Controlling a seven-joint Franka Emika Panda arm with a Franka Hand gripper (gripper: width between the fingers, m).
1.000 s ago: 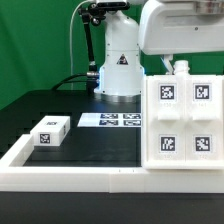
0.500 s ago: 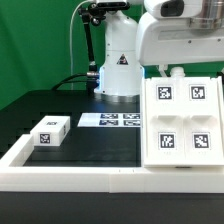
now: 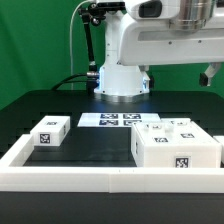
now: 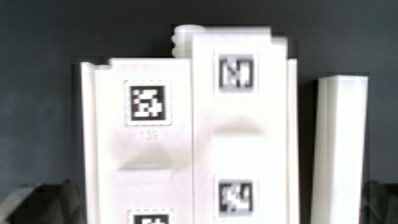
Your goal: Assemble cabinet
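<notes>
**Cabinet down flat, my tool hanging above it**

The cabinet (image 3: 177, 150) lies on the bench (image 3: 100, 150) at the exterior view's right, just behind the low border frame (image 3: 90, 180) and well apart from the small white block (image 3: 50, 131) over on the left. The marker board (image 3: 120, 120) sits just behind the cabinet's inner corner. My tool (image 3: 208, 76) shows as two wide-apart fingers under the arm, right of the picture's middle, so the cabinet lies straight below it; the wrist view confirms that, filled by tagged white faces. I judge the long axis runs away from the exterior camera, one tagged end facing it, so any next grasp would have to come across the short width. My tool is fully open; nothing appears to hang from it. Half a second ago the cabinet stood upright, its four-tag face toward the camera; now that face points up, and my arm sits about as high as before.
</notes>
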